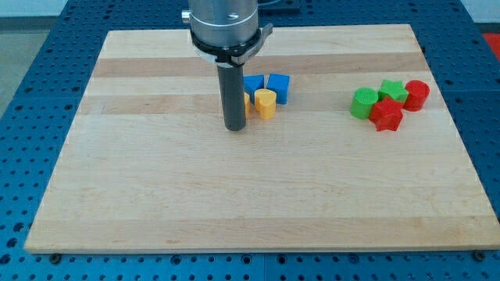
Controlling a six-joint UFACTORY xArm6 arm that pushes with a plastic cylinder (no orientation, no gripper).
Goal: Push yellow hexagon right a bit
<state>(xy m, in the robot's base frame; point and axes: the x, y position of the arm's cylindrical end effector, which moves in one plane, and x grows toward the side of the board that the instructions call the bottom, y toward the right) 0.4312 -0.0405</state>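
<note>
The yellow hexagon [266, 103] stands on the wooden board [258, 187], a little above the view's centre. A second yellow block [248, 104], a heart, sits just right of it; the hexagon is mostly hidden behind my rod, so its shape cannot be made out. My tip [235, 127] rests on the board just left of and slightly below these yellow blocks, close to the hidden one. Two blue blocks [253, 83] [278, 86] stand right behind the yellow ones, toward the view's top.
A cluster stands at the view's right: a green block [362, 103], a green star [393, 90], a red star [386, 115] and a red block [416, 94]. The board's edges border a blue perforated table [31, 94].
</note>
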